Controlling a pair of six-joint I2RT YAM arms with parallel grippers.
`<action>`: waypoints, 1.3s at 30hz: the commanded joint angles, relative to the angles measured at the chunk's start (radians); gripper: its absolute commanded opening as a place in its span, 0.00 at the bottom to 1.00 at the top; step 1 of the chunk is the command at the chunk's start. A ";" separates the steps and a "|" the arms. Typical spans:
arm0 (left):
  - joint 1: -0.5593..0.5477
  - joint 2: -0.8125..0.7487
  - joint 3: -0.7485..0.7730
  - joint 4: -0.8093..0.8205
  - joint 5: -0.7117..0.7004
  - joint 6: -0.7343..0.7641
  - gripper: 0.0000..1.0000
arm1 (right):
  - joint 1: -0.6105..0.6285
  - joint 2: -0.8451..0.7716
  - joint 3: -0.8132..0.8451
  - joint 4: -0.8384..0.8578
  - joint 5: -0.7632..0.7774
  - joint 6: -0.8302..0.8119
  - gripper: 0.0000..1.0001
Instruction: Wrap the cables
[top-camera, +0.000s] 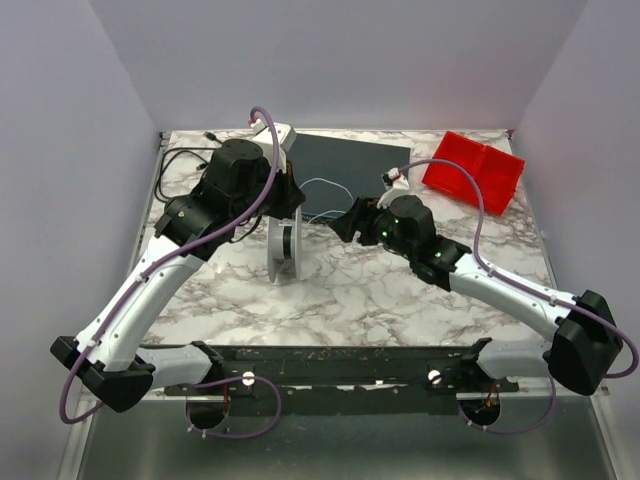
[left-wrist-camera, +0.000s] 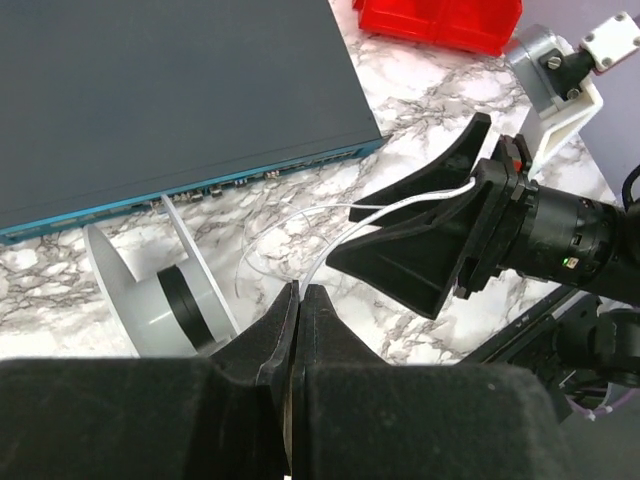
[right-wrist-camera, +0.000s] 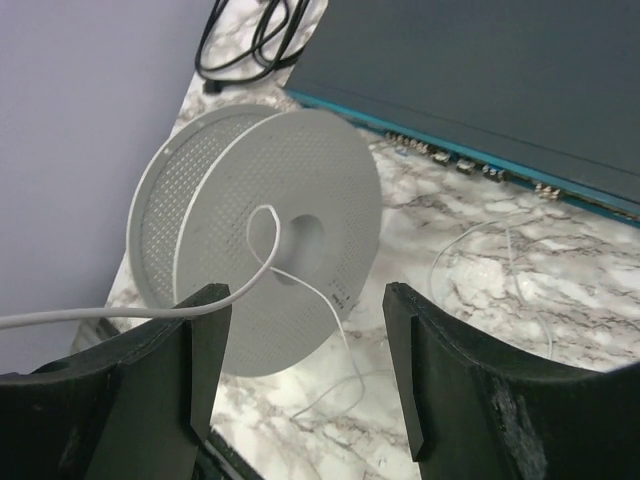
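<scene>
A very thin white string-like wire runs from the lower left of the right wrist view over one matte black finger. It curls in a small loop in front of the white plastic spool and trails down onto the glossy grey-veined marble table.

The spool stands on edge, with perforated flanges and a light grey hub with a black band around it. A tiny mark by the hub is too small to read.

The right gripper is spread wide and grips nothing. The left gripper is pressed closed, with the wire emerging from its tips.

At the top of the frame lies a flat dark grey box with a teal front edge and a row of small ports.
</scene>
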 joint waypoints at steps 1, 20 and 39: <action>0.001 0.002 0.015 -0.037 -0.039 -0.036 0.00 | 0.038 -0.055 -0.065 0.205 0.175 0.014 0.70; 0.038 0.008 0.010 -0.077 0.009 -0.077 0.00 | 0.135 0.050 -0.065 0.391 0.501 -0.065 0.62; 0.094 -0.049 -0.134 -0.046 0.057 -0.095 0.00 | 0.182 0.049 -0.044 0.313 0.558 -0.074 0.02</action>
